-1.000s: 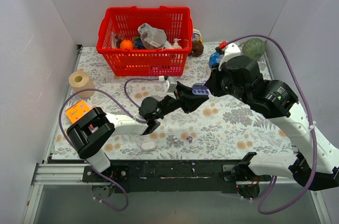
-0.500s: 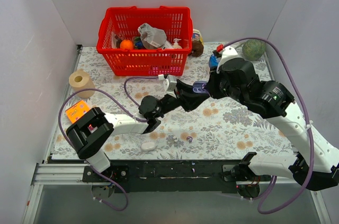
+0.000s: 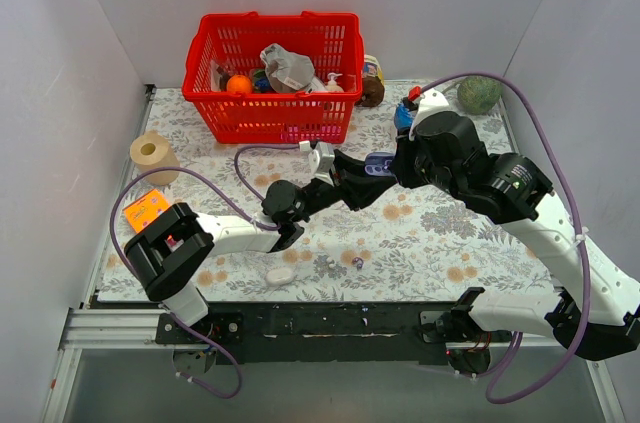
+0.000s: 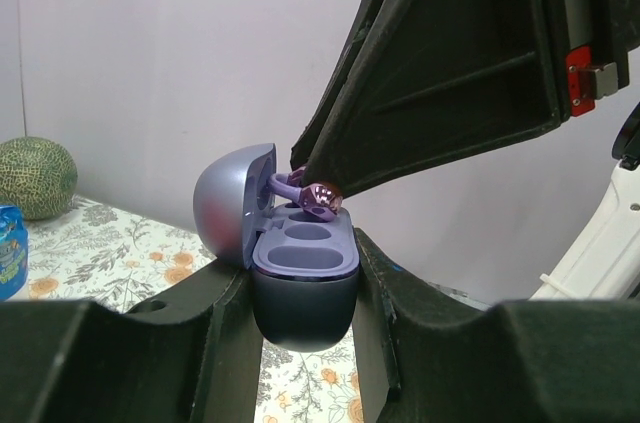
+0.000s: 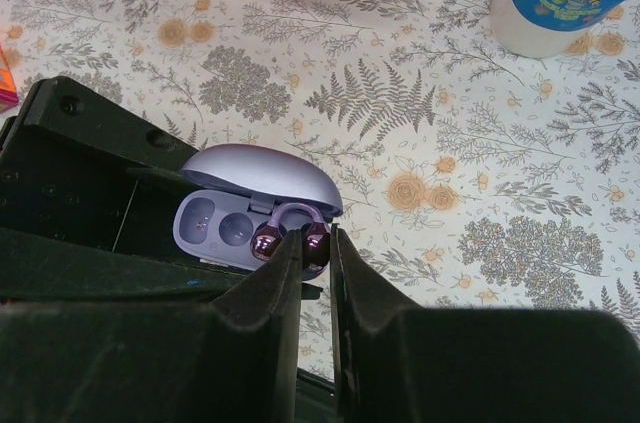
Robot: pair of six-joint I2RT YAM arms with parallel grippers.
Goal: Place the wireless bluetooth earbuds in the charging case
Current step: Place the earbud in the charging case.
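From above, the charging case [image 3: 378, 170] is seen held off the table [image 3: 440, 233], clamped in the left gripper [image 3: 368, 181]. The right gripper [image 3: 396, 167] is brought in against it from the far side, tip to tip. A small dark bead [image 3: 357, 263], possibly another earbud, is left on the cloth well apart from both sets of fingers.

Over to the left wrist. The case [image 4: 303, 283] is pinched squarely between the two left fingers [image 4: 215, 318], with its lid [image 4: 225, 198] thrown open to their left. The tray is presented upward, and two empty wells are shown nearest the camera. A shiny purplish earbud [image 4: 320, 199] is held at the right fingertip, just above the tray's far edge by the hinge.

Now the right wrist. The right fingers [image 5: 283, 278] are drawn close together, and the earbud [image 5: 314, 240] is nipped between their tips. The case lies directly beneath and beyond them. Its long axis is laid sideways across the fingers, and the empty sockets [image 5: 215, 223] are offset to their left. A second shiny piece shows just left of the fingers; whether it belongs to the same earbud cannot be told.

A release of the earbud into the case by the right gripper looks to be called for.
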